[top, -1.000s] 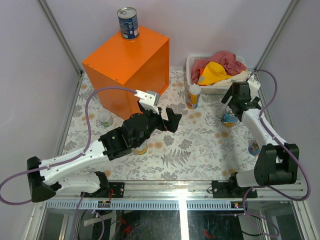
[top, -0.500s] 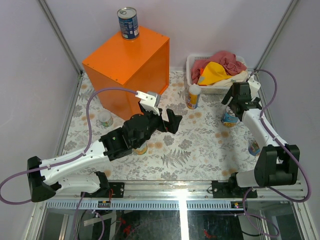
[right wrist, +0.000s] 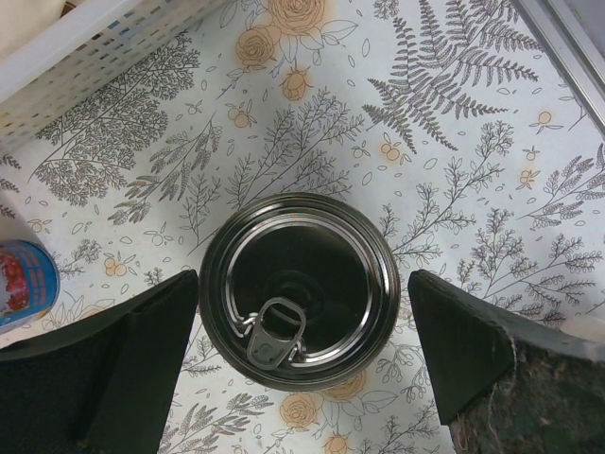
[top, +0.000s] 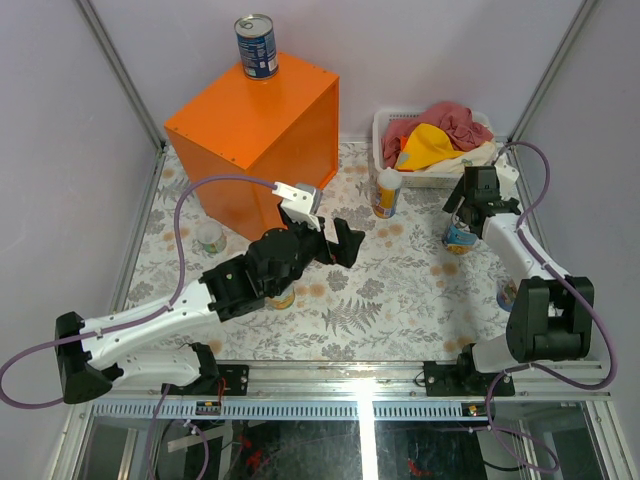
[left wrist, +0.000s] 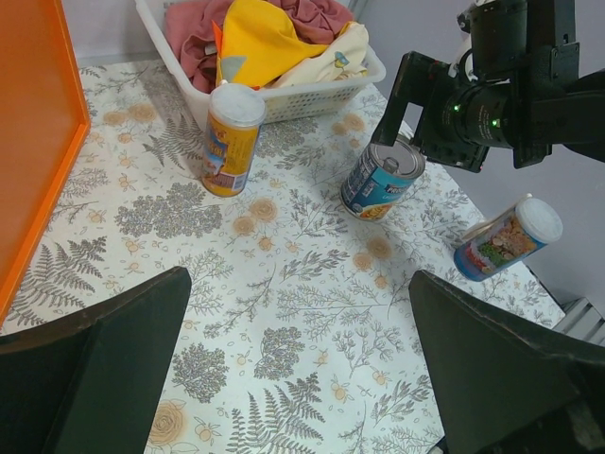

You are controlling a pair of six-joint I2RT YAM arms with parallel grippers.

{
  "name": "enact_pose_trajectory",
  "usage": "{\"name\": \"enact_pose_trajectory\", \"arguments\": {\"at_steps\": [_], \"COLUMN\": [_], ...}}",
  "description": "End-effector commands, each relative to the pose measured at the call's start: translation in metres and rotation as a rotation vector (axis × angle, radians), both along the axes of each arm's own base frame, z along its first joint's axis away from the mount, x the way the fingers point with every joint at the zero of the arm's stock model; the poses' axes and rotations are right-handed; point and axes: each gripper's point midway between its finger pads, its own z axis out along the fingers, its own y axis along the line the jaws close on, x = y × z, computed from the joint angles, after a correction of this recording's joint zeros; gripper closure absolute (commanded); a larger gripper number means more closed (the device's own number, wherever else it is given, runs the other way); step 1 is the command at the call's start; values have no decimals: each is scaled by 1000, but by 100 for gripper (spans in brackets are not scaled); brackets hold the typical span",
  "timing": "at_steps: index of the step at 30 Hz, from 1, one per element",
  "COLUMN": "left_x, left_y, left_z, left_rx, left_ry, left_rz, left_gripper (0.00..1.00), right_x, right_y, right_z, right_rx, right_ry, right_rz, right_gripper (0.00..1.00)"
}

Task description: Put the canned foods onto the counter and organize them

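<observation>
A blue-labelled can [top: 256, 45] stands on the orange counter [top: 255, 140]. My right gripper [top: 468, 208] is open, directly above an upright blue can [top: 460, 238], whose silver pull-tab top [right wrist: 299, 288] lies between the fingers [right wrist: 142, 369] without touching them. My left gripper [top: 340, 240] is open and empty over the floral mat, its fingers [left wrist: 95, 369] wide apart. A yellow tube [top: 385, 193] stands in front of the basket. A colourful can [top: 508, 294] stands at the right edge. A short white-topped can [top: 210, 237] stands beside the counter. Another can [top: 281, 297] is mostly hidden under my left arm.
A white basket [top: 392, 160] of red and yellow cloths sits at the back right, just behind the right gripper. The left wrist view shows the yellow tube [left wrist: 230, 139], the blue can [left wrist: 381, 180], the colourful can [left wrist: 506, 238] and the counter's side [left wrist: 28, 142].
My right gripper has shifted slightly over the blue can. The left arm has barely moved.
</observation>
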Motion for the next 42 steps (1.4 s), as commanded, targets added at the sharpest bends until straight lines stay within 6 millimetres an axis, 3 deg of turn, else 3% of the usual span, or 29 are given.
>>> {"name": "enact_pose_trajectory", "arguments": {"at_steps": [1, 15, 19, 22, 25, 30, 42], "left_x": [2, 2, 2, 1, -1, -5, -17], "left_y": [-5, -5, -1, 3, 8, 20, 28], "left_z": [11, 7, 2, -4, -14, -38, -86], "left_rx": [-27, -11, -9, -9, -4, 0, 24], "left_ry": [-31, -27, -21, -11, 2, 34, 54], "left_rz": [-2, 2, 10, 20, 29, 54, 23], "left_gripper": [0, 0, 0, 0, 0, 0, 0], "right_x": [5, 11, 10, 8, 3, -8, -23], "right_y": [-1, 5, 8, 11, 17, 41, 142], "right_z": [1, -15, -15, -15, -17, -22, -13], "right_rx": [22, 55, 66, 76, 102, 199, 240], "right_ry": [-16, 15, 14, 12, 17, 2, 0], "right_rz": [-7, 13, 33, 51, 71, 117, 307], "right_gripper": [1, 2, 18, 45, 62, 74, 75]}}
